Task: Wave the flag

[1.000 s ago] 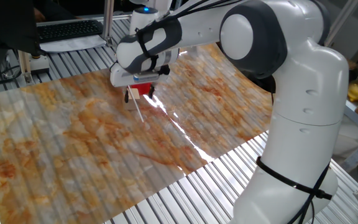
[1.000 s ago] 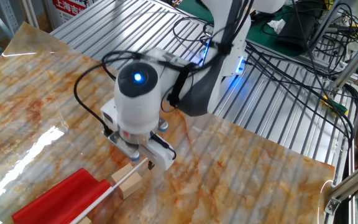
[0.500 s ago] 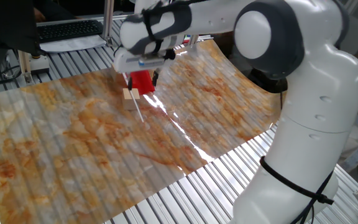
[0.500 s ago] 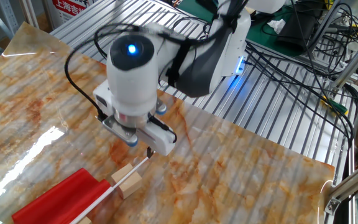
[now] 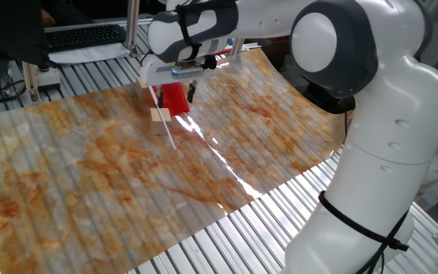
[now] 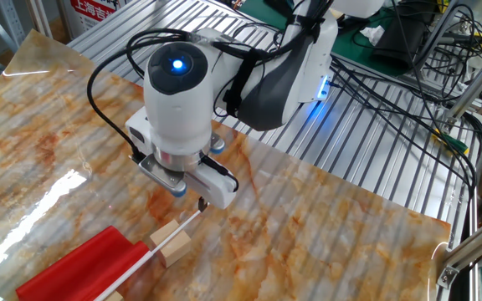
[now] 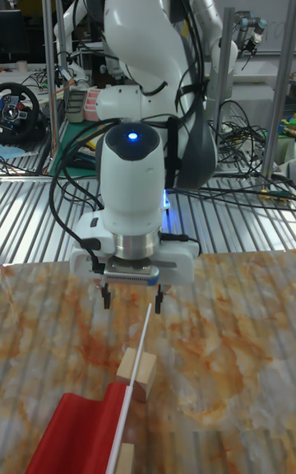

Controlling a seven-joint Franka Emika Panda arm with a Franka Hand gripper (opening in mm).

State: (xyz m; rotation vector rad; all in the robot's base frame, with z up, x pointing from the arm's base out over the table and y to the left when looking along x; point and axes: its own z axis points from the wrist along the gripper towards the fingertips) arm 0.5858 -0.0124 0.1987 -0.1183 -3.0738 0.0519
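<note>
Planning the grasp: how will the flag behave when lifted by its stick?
The flag looks light: thin white stick, small stiff red sheet. The sheet will likely keep its wavy shape. The stick rests across a wooden block, so it may roll or slip sideways when the open tool closes.

A marbled orange-and-grey mat (image 5: 90, 164) covers the middle of the ribbed metal table (image 5: 280, 221). A small tan wooden block (image 6: 174, 239) rests on the mat; in the tall fixed view a second block (image 7: 122, 459) lies nearer the camera, at the bottom edge. A keyboard (image 5: 82, 34) sits beyond the far table edge. Bundled black cables (image 6: 408, 75) run over the bare ribbed surface. A steering-wheel controller (image 7: 18, 109) stands at the left in the tall fixed view.
</note>
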